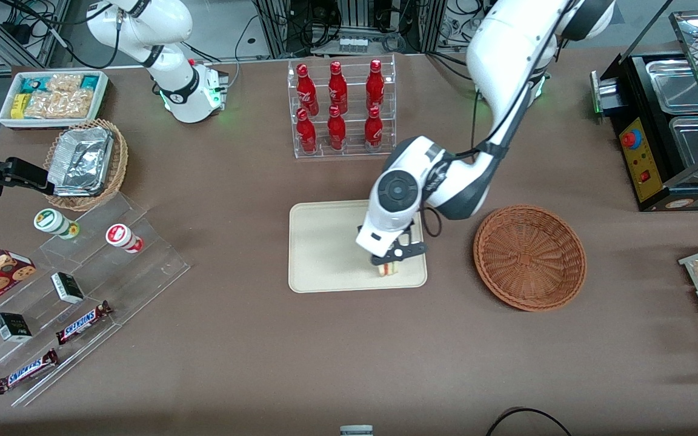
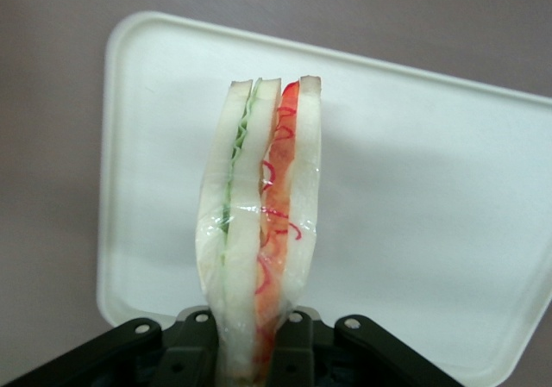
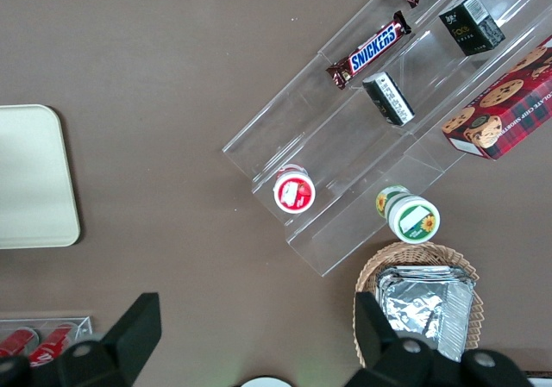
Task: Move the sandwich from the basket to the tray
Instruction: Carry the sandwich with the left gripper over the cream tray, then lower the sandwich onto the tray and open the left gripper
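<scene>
- The sandwich [image 2: 259, 232] is clamped on edge between the two fingers of the gripper [image 1: 395, 259], with the bread slices squeezed from both sides.
- In the front view the gripper is seen over the corner of the tray [image 1: 325, 254] that lies nearest the front camera and closest to the basket [image 1: 529, 257]; the sandwich [image 1: 389, 269] shows just beneath the fingers.
- Whether the sandwich already touches the tray cannot be told for certain; it appears to be at or just above the tray's surface.
- The basket is seen on the brown surface [image 1: 240, 339] beside the tray, toward the working arm's end, with nothing visible inside it.
- The wrist view shows what the front view does not: the green layer on one side, the red-orange layer on the other, and a clear wrap around the sandwich, with the tray [image 2: 414, 189] beneath.
- The front view shows a rack of red bottles [image 1: 340, 106] farther from the camera than the tray.
</scene>
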Robot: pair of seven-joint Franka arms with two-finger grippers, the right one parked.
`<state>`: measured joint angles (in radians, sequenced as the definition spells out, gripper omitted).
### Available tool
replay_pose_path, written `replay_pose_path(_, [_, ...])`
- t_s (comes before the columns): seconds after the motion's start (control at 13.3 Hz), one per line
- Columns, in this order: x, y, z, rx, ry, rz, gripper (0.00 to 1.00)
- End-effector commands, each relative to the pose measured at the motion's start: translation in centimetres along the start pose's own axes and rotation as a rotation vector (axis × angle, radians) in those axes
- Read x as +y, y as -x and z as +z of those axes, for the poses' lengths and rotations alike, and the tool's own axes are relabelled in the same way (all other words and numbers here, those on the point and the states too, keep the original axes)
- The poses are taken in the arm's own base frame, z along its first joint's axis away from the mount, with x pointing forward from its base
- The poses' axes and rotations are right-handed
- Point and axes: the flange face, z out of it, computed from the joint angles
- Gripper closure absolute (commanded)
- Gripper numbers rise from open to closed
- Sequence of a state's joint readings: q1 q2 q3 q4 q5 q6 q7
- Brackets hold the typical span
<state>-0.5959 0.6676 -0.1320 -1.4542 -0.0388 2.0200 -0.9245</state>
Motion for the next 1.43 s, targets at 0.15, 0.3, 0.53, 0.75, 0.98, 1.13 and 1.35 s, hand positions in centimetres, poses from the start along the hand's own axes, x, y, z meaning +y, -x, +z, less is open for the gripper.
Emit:
replay_pose_path(0.15, [4.4, 0.4, 2.3, 0.028, 0.012, -0.042, 1.0])
replay_pose_path(0.3, [5.5, 0.8, 3.5, 0.058, -0.01, -0.071, 1.0])
replay_pose_path(0.53, [5.7, 1.1, 4.7, 0.05, -0.019, -0.098, 1.0])
replay_pose_path(0.75, [5.7, 1.1, 4.8, 0.05, -0.02, -0.11, 0.74])
replay_pose_path(0.98, [5.6, 1.2, 5.0, 0.048, -0.026, -0.105, 0.0])
replay_pose_path(1.13, [5.6, 1.2, 3.7, 0.054, -0.019, -0.102, 0.0])
replay_pose_path(1.35, [5.1, 1.6, -1.2, 0.064, -0.011, -0.098, 0.0])
